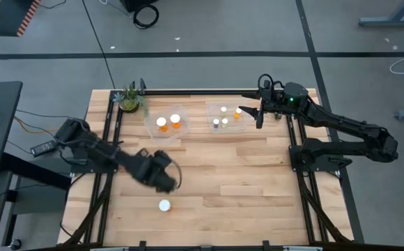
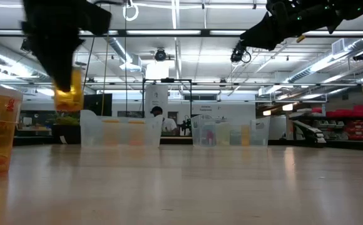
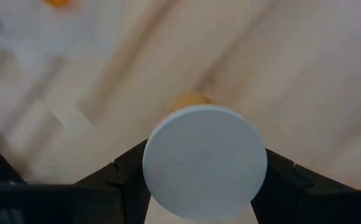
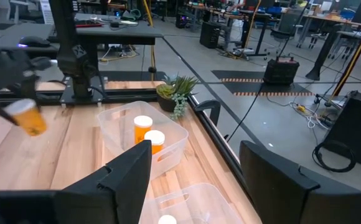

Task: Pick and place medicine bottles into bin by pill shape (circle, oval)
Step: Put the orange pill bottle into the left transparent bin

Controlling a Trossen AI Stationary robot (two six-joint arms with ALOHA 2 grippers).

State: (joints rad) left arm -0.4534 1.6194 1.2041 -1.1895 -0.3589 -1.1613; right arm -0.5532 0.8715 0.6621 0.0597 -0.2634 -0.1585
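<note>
A: Where is the left claw [image 3: 199, 186]?

B: Above the bare wood of the bench [image 1: 244, 174], in front of the left bin [image 1: 166, 124] and well clear of it. Its two dark fingers [image 3: 121, 180] are clamped on the orange bottle [image 3: 204, 160], one on each side just under the wide white cap.

A: Is the bottle off the wood?

B: Yes. In the low view it hangs in the air, its orange body sticking out below the dark claw, higher than the tops of both bins. The right wrist view shows it tilted, also in front of the left bin.

A: And the right claw [image 4: 193, 180]?

B: It hovers at the right edge of the right bin [image 1: 228, 117], at the back of the bench. The fingers stand spread with nothing between them.

A: What sits in the bins?

B: The left bin holds two orange bottles with white caps [image 1: 168, 122], upright and side by side. The right bin holds several smaller bottles [image 1: 224, 118]; at least one has an orange body, the rest show pale caps.

A: Anything else loose?

B: One white-capped bottle [image 1: 164, 205] stands alone near the front edge of the bench, well in front of the left bin. A small potted plant [image 1: 130, 100] sits just left of that bin at the back corner.
</note>
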